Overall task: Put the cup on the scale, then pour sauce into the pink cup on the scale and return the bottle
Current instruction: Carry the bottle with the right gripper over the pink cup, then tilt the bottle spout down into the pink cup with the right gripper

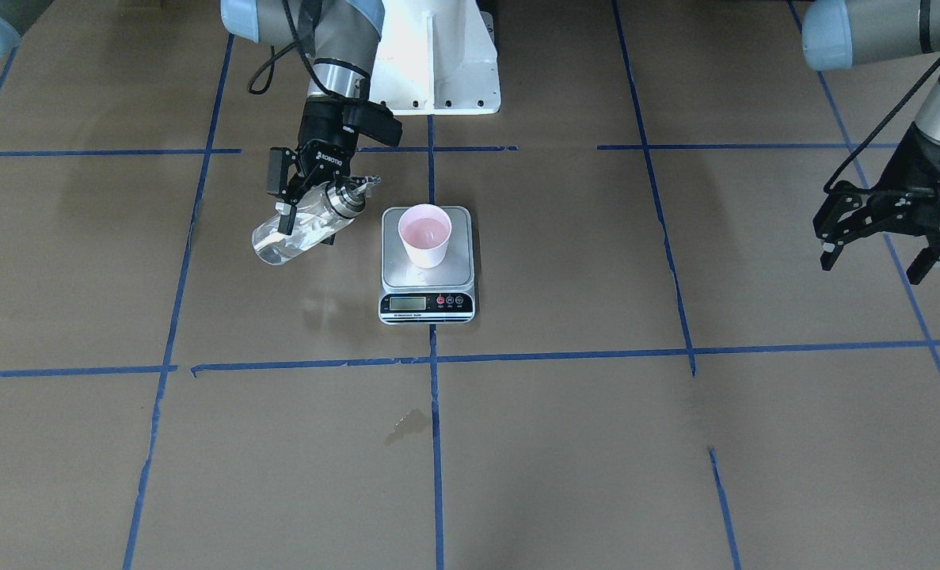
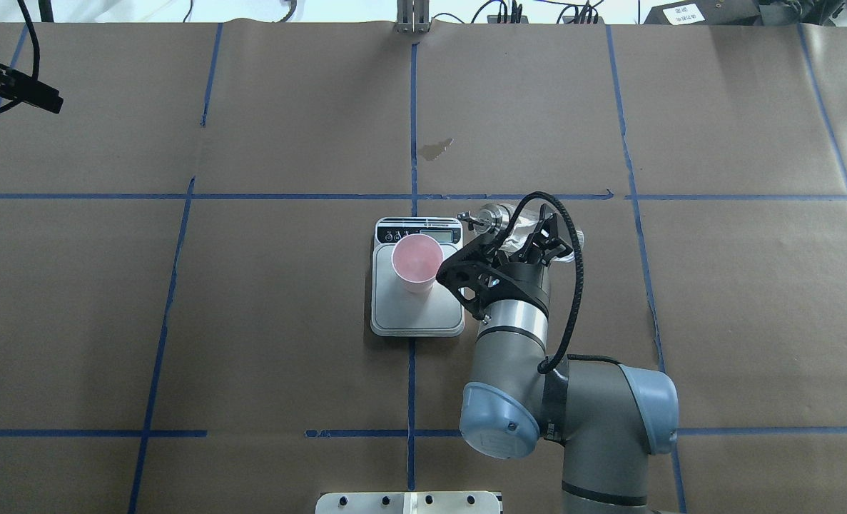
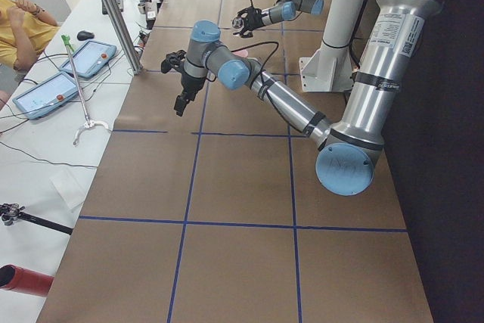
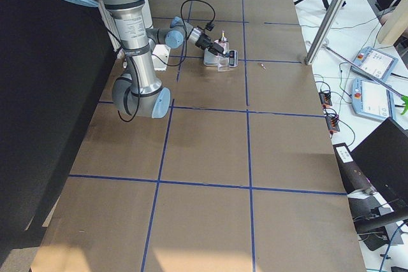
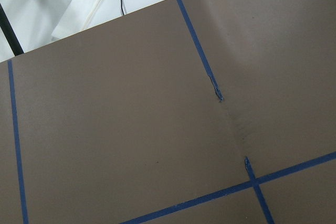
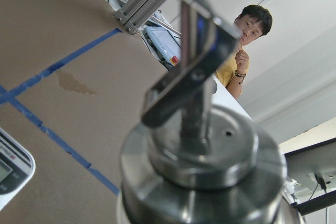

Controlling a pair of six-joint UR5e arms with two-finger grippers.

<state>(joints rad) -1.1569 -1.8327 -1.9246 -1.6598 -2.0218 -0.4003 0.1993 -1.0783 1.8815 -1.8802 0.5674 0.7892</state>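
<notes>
The pink cup stands upright on the silver plate of the scale, toward its back half; they also show in the overhead view as cup and scale. My right gripper is shut on the clear glass bottle and holds it tilted above the table beside the scale. Its metal spout points toward the scale and stays short of the cup's rim. The right wrist view shows the collar and spout close up. My left gripper is open and empty, far off to the side.
Brown paper with blue tape lines covers the table. A small dark stain lies on the operators' side of the scale. A person sits beyond the table's far edge, beside tablets and an aluminium post.
</notes>
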